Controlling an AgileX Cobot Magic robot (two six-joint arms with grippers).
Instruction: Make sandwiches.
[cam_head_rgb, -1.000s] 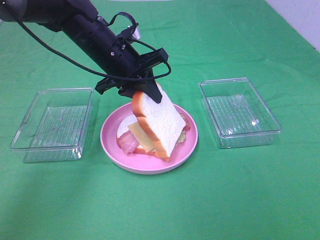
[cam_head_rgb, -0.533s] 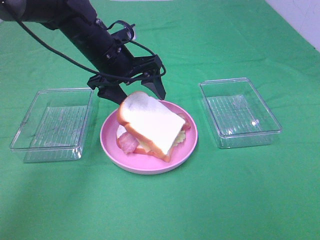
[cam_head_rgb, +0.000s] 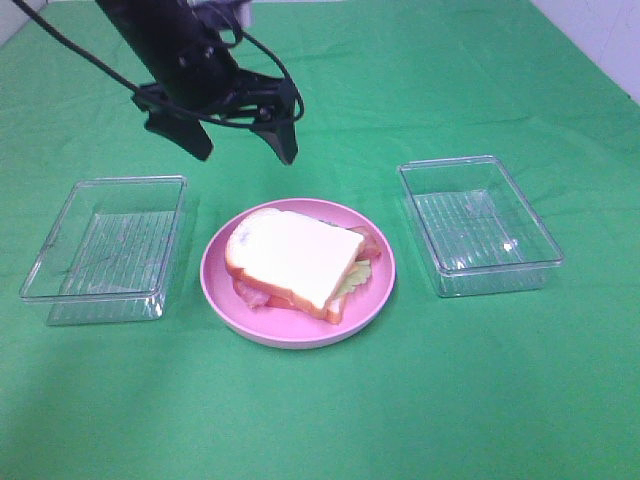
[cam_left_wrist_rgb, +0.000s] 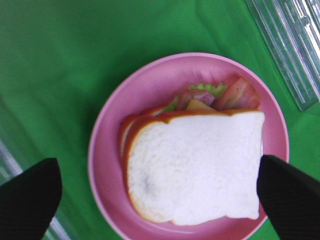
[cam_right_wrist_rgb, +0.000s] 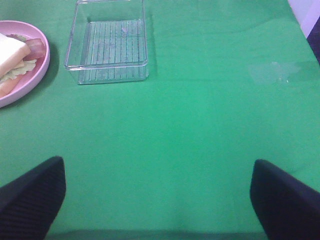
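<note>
The sandwich (cam_head_rgb: 297, 260) lies on the round pink plate (cam_head_rgb: 375, 296), a white bread slice on top with bacon, cheese and lettuce peeking from under it. My left gripper (cam_head_rgb: 240, 143) hangs open above and behind the plate, nothing between its fingers. From the left wrist the sandwich (cam_left_wrist_rgb: 195, 167) fills the middle, with bacon (cam_left_wrist_rgb: 239, 94) and lettuce (cam_left_wrist_rgb: 207, 88) at its far edge, and my left gripper (cam_left_wrist_rgb: 160, 195) spreads wide on both sides. My right gripper (cam_right_wrist_rgb: 157, 197) is open over bare green cloth; the sandwich (cam_right_wrist_rgb: 11, 55) shows at the edge of that view.
Two clear plastic trays flank the plate, one on the left (cam_head_rgb: 105, 248) and one on the right (cam_head_rgb: 478, 224), both with nothing in them. The right tray (cam_right_wrist_rgb: 110, 42) also appears in the right wrist view. Green cloth (cam_head_rgb: 420, 400) covers the table.
The left gripper opened and let go of the top bread slice, which dropped flat onto the stack. The gripper then rose and drew back to the left.
</note>
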